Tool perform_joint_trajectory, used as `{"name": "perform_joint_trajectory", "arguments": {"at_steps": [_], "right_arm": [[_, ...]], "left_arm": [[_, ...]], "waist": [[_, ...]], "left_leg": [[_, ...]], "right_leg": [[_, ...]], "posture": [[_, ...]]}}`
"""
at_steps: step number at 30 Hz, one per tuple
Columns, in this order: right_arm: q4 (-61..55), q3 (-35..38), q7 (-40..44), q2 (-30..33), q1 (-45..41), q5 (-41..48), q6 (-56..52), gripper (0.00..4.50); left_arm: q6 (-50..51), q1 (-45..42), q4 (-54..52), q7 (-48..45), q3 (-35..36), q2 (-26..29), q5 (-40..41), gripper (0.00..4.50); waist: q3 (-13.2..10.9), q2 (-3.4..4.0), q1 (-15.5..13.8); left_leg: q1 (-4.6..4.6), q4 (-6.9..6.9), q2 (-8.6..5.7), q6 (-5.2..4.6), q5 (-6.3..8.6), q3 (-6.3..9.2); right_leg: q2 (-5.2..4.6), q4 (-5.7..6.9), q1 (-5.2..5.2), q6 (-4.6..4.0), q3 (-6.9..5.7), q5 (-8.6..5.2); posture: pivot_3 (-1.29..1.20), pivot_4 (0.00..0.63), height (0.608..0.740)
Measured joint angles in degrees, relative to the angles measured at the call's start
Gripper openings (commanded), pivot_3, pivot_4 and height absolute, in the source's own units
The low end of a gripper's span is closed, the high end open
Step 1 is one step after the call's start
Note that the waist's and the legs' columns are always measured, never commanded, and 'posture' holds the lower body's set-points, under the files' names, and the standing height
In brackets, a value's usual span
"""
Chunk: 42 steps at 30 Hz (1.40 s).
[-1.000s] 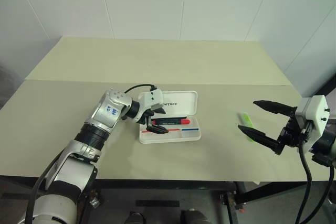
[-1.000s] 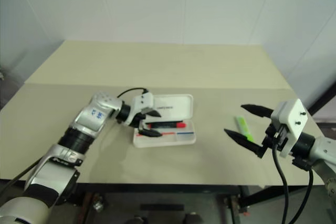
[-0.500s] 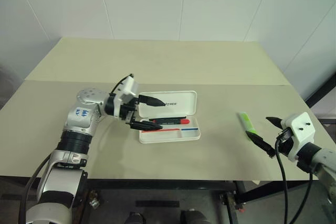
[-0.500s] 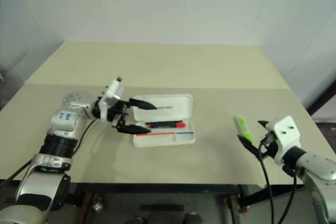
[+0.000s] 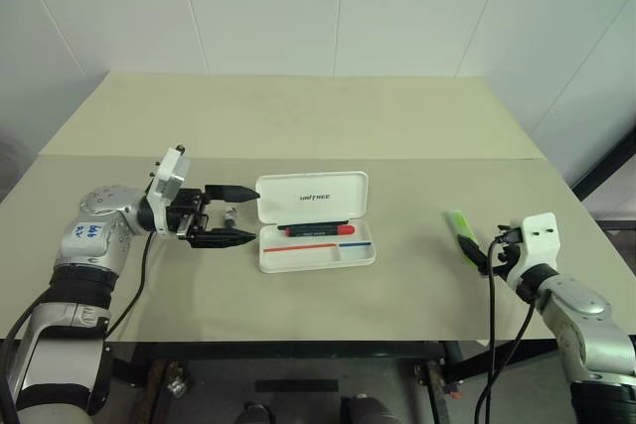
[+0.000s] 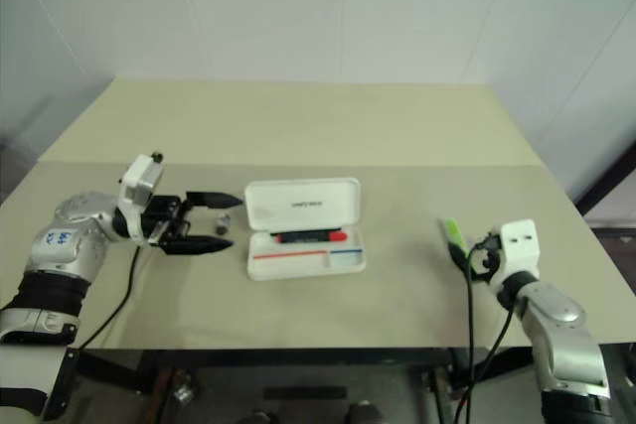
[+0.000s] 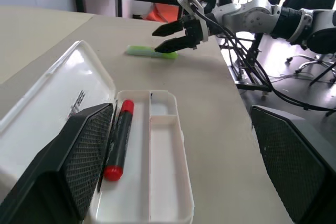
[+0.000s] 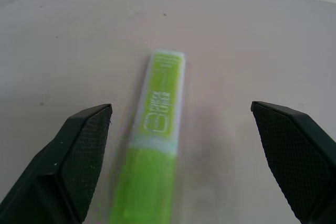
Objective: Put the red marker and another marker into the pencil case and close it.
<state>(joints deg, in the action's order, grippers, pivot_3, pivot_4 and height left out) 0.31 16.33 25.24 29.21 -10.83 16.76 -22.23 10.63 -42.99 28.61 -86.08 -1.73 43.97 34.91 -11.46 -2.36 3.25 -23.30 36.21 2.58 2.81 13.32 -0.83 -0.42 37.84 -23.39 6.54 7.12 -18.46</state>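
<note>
Lowered since before, the right tool (image 8: 178,156) straddles the green marker (image 8: 152,156) wide open; left tool (image 5: 227,214) open, empty.

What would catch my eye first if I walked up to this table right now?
Probably the flat white plastic pencil case lying open mid-table, with a slim red marker already inside. On the right side of the table, a chunky lime-green marker lies between the open black fingers of the right gripper. Left of the case, the left gripper hangs open and empty.
</note>
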Motion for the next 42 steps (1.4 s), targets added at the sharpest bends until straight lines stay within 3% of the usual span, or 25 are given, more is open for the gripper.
{"name": "perform_joint_trajectory", "arguments": {"at_steps": [15, 19, 25, 27, 33, 42], "right_arm": [[6.9, -2.5, -2.6, -3.1, -6.2, -0.2, -1.3, 4.5], [6.3, -2.4, -3.5, -3.1, -6.8, 0.1, -4.2, 3.61], [3.9, -2.3, -3.8, -3.0, -5.8, 0.6, -6.4, 1.57], [3.7, -2.3, -3.8, -2.8, -5.7, 0.7, -6.5, 1.12], [2.2, -1.9, -2.2, 1.1, -5.3, 0.4, -5.4, 1.12], [-12.1, -4.9, 6.9, 9.8, -11.0, 3.0, -9.4, 1.12]], "left_arm": [[1.0, 0.6, -1.3, 0.0, 1.7, -0.1, 4.0, 4.46], [1.5, 1.0, -1.5, 0.0, 1.8, -0.1, 4.1, 4.5], [1.8, 1.6, -1.7, 0.0, 2.9, 0.0, 4.1, 4.5], [1.9, 1.6, -1.7, 0.0, 3.3, 0.0, 4.1, 4.5], [2.6, 1.6, -1.8, 0.0, 3.8, -0.1, 4.2, 4.5], [3.0, 4.0, -2.0, 0.0, 2.9, 0.4, 5.4, 4.5]], "waist": [[0.0, 0.0, 0.6], [0.0, -0.01, 0.7], [0.0, -0.04, 0.0], [0.0, -0.04, -0.1], [0.0, -0.03, 0.0], [0.0, -0.02, 1.6]], "left_leg": [[0.02, -0.01, 0.03, 0.0, 0.0, -0.05], [0.02, 0.04, 0.01, 0.0, 0.0, -0.05], [0.02, 0.06, -0.01, 0.0, 0.0, -0.04], [0.0, 0.06, -0.04, 0.0, 0.0, -0.04], [-0.03, -0.07, -0.06, 0.0, 0.0, -0.07], [0.0, -0.15, 0.11, 0.0, 0.0, -0.09]], "right_leg": [[0.01, 0.03, -0.03, 0.0, 0.02, 0.0], [-0.01, 0.03, 0.0, 0.0, 0.03, 0.01], [-0.02, 0.01, 0.02, 0.0, 0.02, 0.02], [-0.06, 0.0, 0.02, 0.0, 0.02, 0.02], [-0.07, -0.06, -0.07, 0.0, 0.04, 0.01], [0.06, -0.03, -0.12, -0.02, 0.04, 0.0]], "posture": [[0.0, 0.15, 0.74], [0.0, 0.15, 0.74], [0.0, 0.15, 0.74], [0.0, 0.15, 0.74], [0.0, 0.15, 0.74], [0.0, 0.15, 0.74]]}}
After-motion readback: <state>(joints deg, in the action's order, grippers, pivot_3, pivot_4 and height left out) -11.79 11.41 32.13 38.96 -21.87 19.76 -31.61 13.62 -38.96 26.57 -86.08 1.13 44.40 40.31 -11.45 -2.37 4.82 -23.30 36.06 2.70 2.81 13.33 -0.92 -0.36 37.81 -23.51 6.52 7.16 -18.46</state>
